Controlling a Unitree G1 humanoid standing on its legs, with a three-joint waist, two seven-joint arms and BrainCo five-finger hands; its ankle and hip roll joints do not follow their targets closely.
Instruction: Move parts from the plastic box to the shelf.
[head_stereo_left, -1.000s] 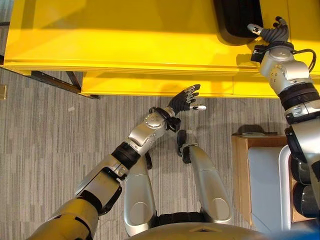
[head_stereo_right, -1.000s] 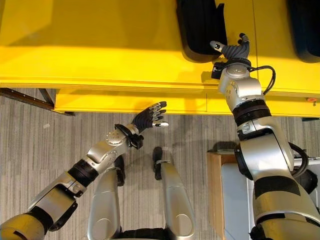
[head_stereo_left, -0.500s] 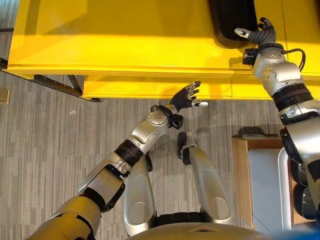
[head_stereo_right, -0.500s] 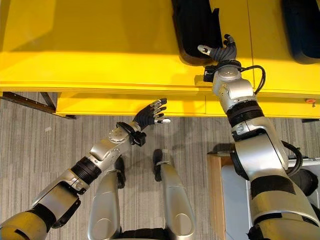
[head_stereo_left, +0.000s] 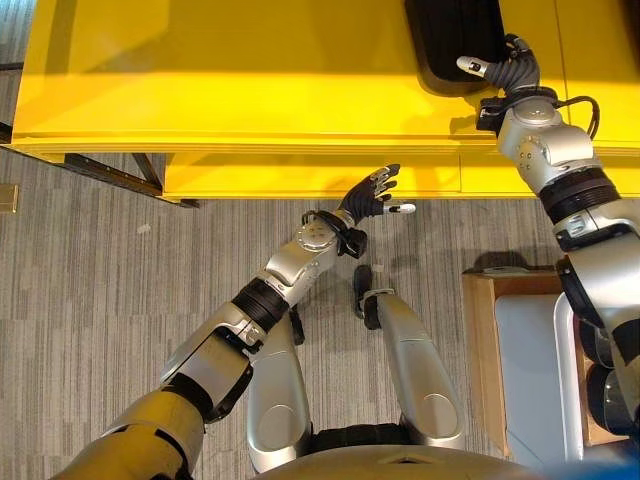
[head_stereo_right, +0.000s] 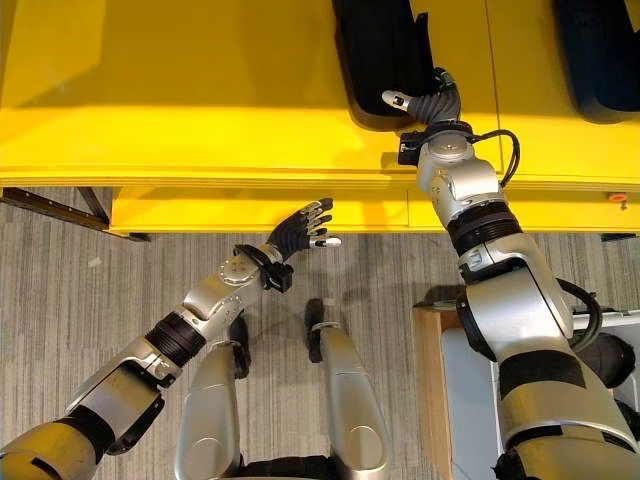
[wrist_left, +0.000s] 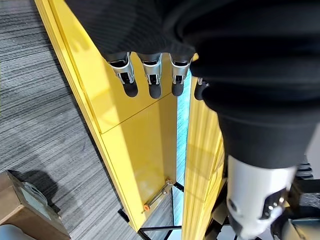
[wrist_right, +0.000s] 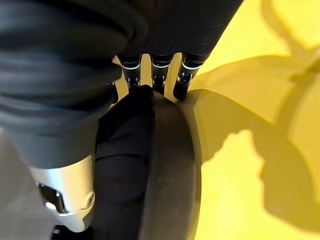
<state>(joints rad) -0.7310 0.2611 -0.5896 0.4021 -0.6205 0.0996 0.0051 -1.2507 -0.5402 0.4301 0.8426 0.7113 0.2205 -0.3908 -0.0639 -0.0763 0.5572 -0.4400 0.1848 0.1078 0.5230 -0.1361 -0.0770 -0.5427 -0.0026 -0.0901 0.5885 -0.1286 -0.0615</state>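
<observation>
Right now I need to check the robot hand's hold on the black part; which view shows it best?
The right wrist view: the right robot hand has its fingers over the black part's edge. The eye views show thumb and fingers around its corner on the yellow shelf.

1. You have the shelf (head_stereo_left: 250, 80) across the far side of the scene.
2. A part (head_stereo_right: 375, 55) lies on the shelf, right of centre.
3. A second part (head_stereo_right: 600, 55) lies on the shelf further right.
4. The right hand (head_stereo_right: 425, 100) rests against the first part's near right edge.
5. The left hand (head_stereo_left: 372, 195) hangs near the shelf's front edge, left of that part.
6. The box (head_stereo_left: 520, 350) sits at near right.
</observation>
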